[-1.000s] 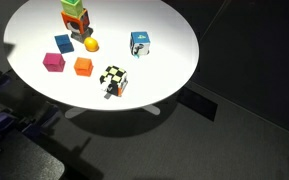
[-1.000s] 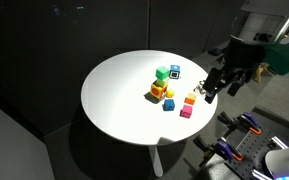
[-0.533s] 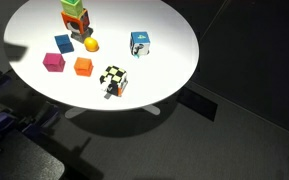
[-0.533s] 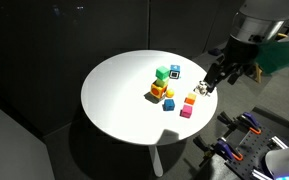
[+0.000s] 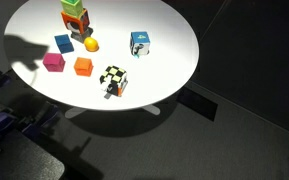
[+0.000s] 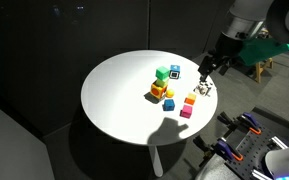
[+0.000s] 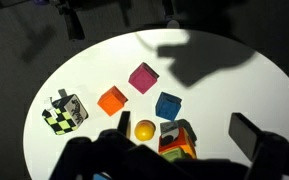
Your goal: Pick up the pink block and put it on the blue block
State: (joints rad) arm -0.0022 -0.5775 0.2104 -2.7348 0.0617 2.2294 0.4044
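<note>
Pink block (image 5: 53,61), a small magenta cube, sits flat on a round white table (image 5: 169,30), close to the table's rim. Nothing rests on it and nothing grips it. An orange block (image 5: 83,66) lies just beside it, with a narrow gap between the 2. The blue block (image 5: 63,43), a dark blue cube, sits near the pink one, a little further in from the rim, and does not touch it. A small yellow ball (image 5: 91,44) lies next to the blue block. Behind these stands a stack of coloured blocks (image 5: 74,14) with a green one on top. A light blue and white patterned cube (image 5: 140,43) sits apart from the group. A black, white and yellow checkered cube (image 5: 114,80) rests near the table edge.

In an exterior view the gripper (image 6: 208,68) hangs in the air above the table's edge, to the side of the checkered cube and clear of every block. In the wrist view its dark fingers (image 7: 250,137) appear spread wide apart with nothing held between them. The gripper's shadow falls across the tabletop near the pink block.
</note>
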